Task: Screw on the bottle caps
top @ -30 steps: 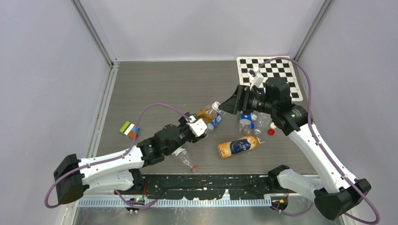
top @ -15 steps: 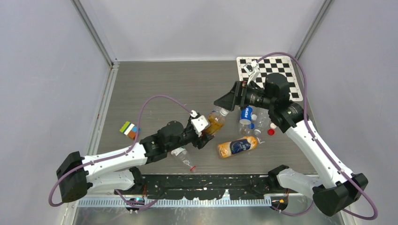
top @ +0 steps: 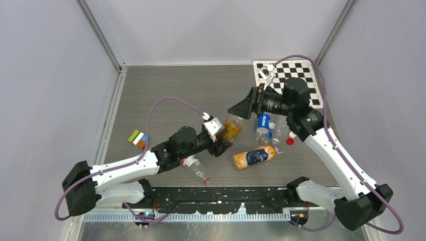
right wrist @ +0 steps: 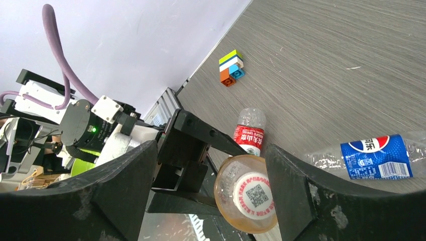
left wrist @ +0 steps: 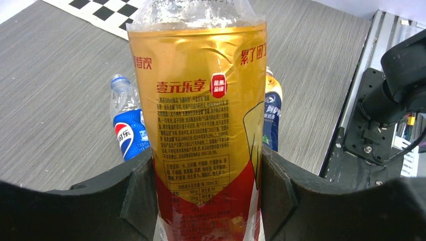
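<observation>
Left side: my left gripper is clamped on the lower body of the gold-label bottle, one finger pressed on each side, neck pointing up toward my other arm. There's a white cap with a printed code sitting on that neck. I can't tell from here whether it's threaded all the way down or just resting there.

Right side: my right gripper hangs over the cap with its jaws wide and nothing in them.

So I'd call this mid-capping on this bottle. Next move, I reckon: come down, pinch the cap squarely by its rim and twist while the left holds firm. Cap's small, so centering matters. After that, the loose red cap over by the Pepsi bottle needs a home.
</observation>
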Controlling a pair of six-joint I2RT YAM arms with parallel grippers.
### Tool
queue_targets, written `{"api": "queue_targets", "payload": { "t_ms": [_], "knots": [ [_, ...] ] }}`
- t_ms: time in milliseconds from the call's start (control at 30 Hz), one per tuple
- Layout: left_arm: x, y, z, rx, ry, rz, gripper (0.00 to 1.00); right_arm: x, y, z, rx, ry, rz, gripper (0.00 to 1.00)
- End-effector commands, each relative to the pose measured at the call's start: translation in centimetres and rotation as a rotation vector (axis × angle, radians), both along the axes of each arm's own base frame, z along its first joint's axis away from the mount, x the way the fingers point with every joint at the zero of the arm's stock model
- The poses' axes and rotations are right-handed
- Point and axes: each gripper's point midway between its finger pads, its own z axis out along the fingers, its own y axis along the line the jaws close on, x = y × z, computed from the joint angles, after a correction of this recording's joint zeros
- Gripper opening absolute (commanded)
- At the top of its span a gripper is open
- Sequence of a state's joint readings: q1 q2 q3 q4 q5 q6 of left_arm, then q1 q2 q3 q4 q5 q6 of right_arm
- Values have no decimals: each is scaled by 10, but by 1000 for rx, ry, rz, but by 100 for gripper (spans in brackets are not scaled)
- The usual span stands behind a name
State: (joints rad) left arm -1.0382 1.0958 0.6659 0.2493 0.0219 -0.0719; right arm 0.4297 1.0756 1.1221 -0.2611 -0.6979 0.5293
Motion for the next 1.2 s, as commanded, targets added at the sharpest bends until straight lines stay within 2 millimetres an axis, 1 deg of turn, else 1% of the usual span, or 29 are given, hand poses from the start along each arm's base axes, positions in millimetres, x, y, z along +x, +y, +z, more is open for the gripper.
{"api": "queue_targets", "payload": {
  "t_ms": [0,100,200,367,500,533,767,900,1067,1133,1167],
  "knots": [
    [3,-11,42,-142,-36,-16,0,-4,1,11,31,-44,20,84],
    [2,-12,44,-168,-30,-26,0,-5,1,10,33,-44,24,84],
    [6,-9,44,-189,-7,-8,0,-7,1,10,37,-44,30,83],
    [18,0,39,-181,13,63,0,-11,0,15,45,-54,30,83],
    [21,3,31,-151,28,81,0,-13,-2,17,50,-64,25,83],
    [25,6,29,-145,30,112,0,-14,-3,19,51,-68,22,83],
    [34,15,16,-108,75,188,0,-16,-5,24,56,-80,13,83],
    [39,20,12,-81,88,219,0,-19,-7,26,56,-87,14,83],
    [40,22,7,-52,93,229,0,-24,-8,30,60,-99,19,83],
    [40,22,8,-55,88,224,0,-21,-11,26,40,-98,-8,83],
    [39,21,9,-61,82,215,0,-17,-15,25,29,-103,-44,83]
  ]
}}
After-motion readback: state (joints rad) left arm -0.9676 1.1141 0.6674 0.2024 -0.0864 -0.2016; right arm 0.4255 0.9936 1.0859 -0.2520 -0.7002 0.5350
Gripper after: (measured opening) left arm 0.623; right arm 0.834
